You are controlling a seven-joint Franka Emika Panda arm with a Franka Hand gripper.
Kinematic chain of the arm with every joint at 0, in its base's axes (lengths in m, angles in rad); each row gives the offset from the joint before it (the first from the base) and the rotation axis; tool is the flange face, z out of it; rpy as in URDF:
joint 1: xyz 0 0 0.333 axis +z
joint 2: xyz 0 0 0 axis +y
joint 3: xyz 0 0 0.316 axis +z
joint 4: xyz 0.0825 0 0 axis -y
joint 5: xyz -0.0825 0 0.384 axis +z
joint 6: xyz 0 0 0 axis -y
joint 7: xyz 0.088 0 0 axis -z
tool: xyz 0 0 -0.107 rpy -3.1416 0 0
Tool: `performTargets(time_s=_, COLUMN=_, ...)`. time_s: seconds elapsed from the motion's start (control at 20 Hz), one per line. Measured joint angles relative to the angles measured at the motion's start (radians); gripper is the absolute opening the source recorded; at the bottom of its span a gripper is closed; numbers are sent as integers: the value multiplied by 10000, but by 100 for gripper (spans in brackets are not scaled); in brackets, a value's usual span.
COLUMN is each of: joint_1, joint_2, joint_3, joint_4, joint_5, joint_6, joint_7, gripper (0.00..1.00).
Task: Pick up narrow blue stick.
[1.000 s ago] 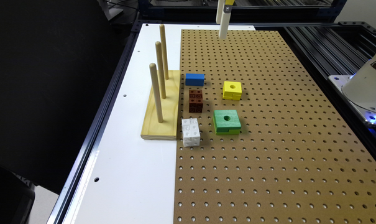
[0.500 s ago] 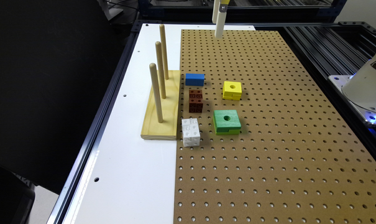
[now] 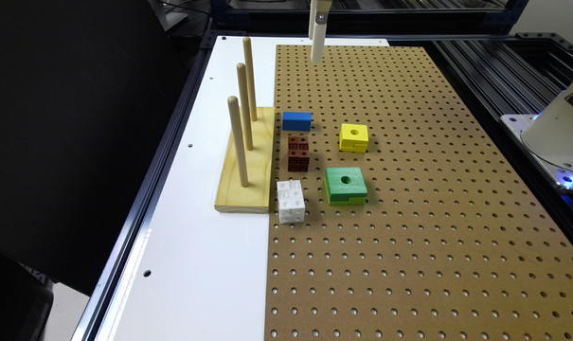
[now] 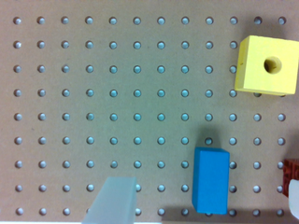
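**Blue stick lies free on the pegboard**

The narrow blue stick point(image 3: 297, 121) rests flat on the pegboard point(image 3: 409, 246), just beside the wooden base point(image 3: 248, 166) carrying 3 pegs, with the brown studded block point(image 3: 298, 153) near it. The gripper point(image 3: 317, 45) hangs high above, holding nothing; whether its fingers are apart, I cannot tell.

stick point(image 3: 297, 121) beside peg base point(image 3: 246, 161) | studded block point(image 3: 298, 153) in front | on pegboard point(image 3: 409, 213)

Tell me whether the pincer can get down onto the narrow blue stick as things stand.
Probably yes. The narrow blue stick lies flat with nothing on top; the brown studded block and pegboard stand sit close, leaving its top free.
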State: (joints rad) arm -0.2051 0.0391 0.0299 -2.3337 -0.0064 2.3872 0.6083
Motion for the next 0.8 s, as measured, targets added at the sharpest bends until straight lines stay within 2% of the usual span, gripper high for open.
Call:
performTargets(time_s=0.25, joint_1=0, joint_2=667, joint_3=1, joint_4=3, joint_5=0, joint_6=669, joint_7=0, gripper=100)
performTargets(time_s=0.6, joint_1=0, joint_2=849, joint_3=4, joint_4=1, joint_5=0, joint_6=791, joint_7=0, gripper=100)
performTargets(time_s=0.8, joint_1=2, joint_2=1225, joint_3=48, joint_4=6, joint_5=2, joint_6=1189, joint_7=23, gripper=100)
